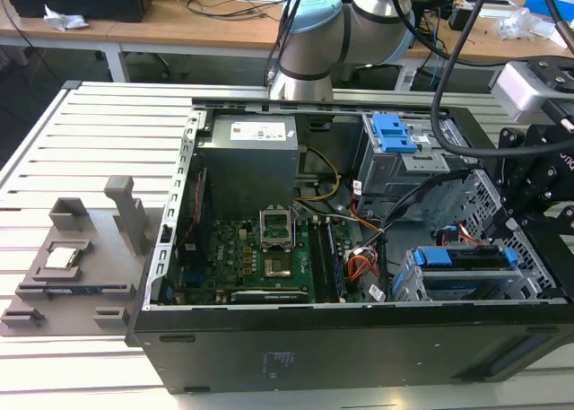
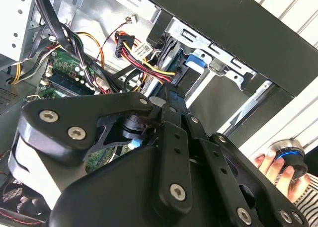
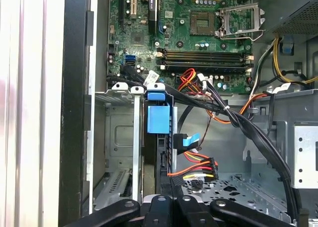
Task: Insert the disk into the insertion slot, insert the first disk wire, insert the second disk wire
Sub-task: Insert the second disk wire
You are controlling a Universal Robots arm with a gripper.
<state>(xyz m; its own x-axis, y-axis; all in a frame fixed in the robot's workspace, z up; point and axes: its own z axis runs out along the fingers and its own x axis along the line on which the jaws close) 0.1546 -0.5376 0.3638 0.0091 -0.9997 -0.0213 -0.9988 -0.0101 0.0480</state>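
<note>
In the exterior view, the open computer case [image 1: 269,374] lies on the slatted table [image 1: 90,141], and I take the motherboard [image 1: 260,248] on its floor as my landmark. The insertion slot [image 1: 411,284] sits to the exterior view's right of the motherboard, across a tangle of cables. The disk [image 1: 462,257] stands on edge inside it, its blue carrier showing along the edge. My gripper [image 1: 516,226] hangs at the end of the disk farthest from the motherboard. I cannot tell from here whether it is open or closed. A taller cage [image 1: 404,163] with a blue latch [image 1: 393,132] stands on the same side of the motherboard as the slot. A grey fixture [image 1: 72,266] rests outside the case on the motherboard's opposite side.

In the second wrist view, the gripper [image 2: 171,100] reaches toward the disk [image 2: 195,63], its black linkage hiding where they meet. A wire bundle [image 2: 141,55] of orange, red and yellow strands runs between the disk and the motherboard [image 2: 64,78]. Outside the case, well apart from the motherboard, a person's hand [image 2: 276,170] rests on a knob [image 2: 290,155] with a blue ring.

In the first wrist view, the disk [image 3: 158,118] stands edge-on in the insertion slot [image 3: 117,132], with its blue end just beside the motherboard [image 3: 198,28]. The gripper [image 3: 172,197] sits at the opposite end, with the wire bundle [image 3: 201,168] near it.
</note>
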